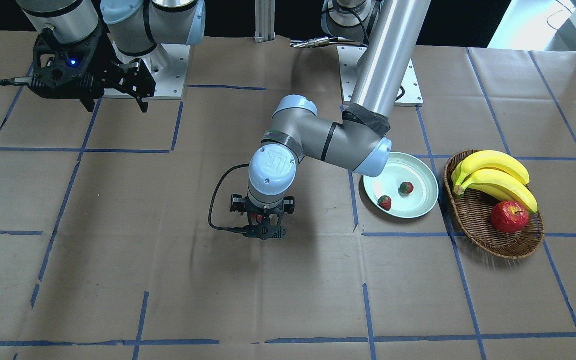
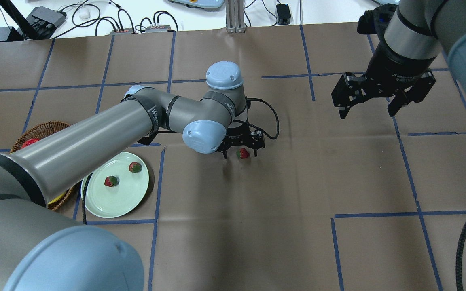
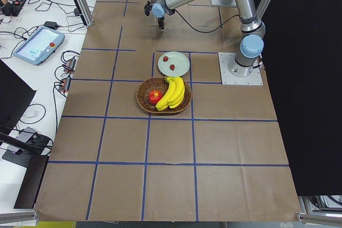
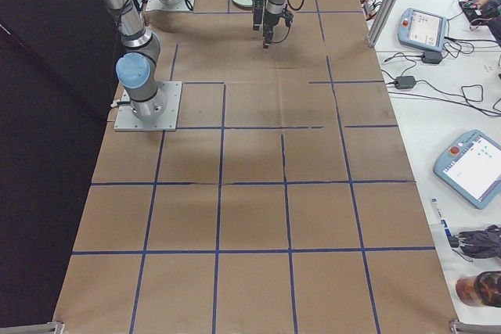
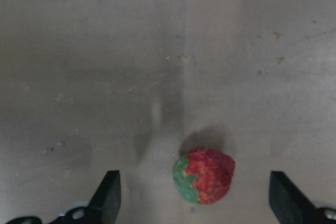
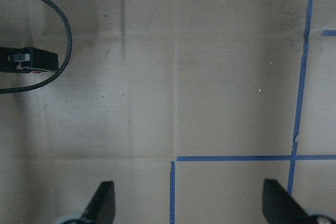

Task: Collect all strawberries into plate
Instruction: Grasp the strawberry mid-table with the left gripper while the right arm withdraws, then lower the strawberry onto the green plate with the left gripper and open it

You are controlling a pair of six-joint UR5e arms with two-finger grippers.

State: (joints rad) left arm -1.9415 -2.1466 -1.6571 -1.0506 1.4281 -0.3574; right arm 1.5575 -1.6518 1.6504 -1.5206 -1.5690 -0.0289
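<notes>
One small red strawberry (image 5: 205, 176) with a green cap lies on the brown paper, between the fingers (image 5: 107, 198) of my open left gripper (image 2: 241, 152). The gripper is low over the table, and the fingers stand apart from the berry on both sides. Two more strawberries (image 2: 111, 181) (image 2: 135, 167) rest in the pale green plate (image 2: 123, 204), to the left of that gripper in the overhead view. My right gripper (image 2: 365, 114) hangs open and empty above the table on the far right, well away from the fruit.
A wicker basket (image 1: 493, 235) with bananas (image 1: 493, 172) and a red apple (image 1: 509, 216) stands right beside the plate (image 1: 420, 172). The left arm's forearm (image 2: 87, 137) hides part of the basket and plate in the overhead view. Blue tape lines (image 6: 231, 158) cross the paper.
</notes>
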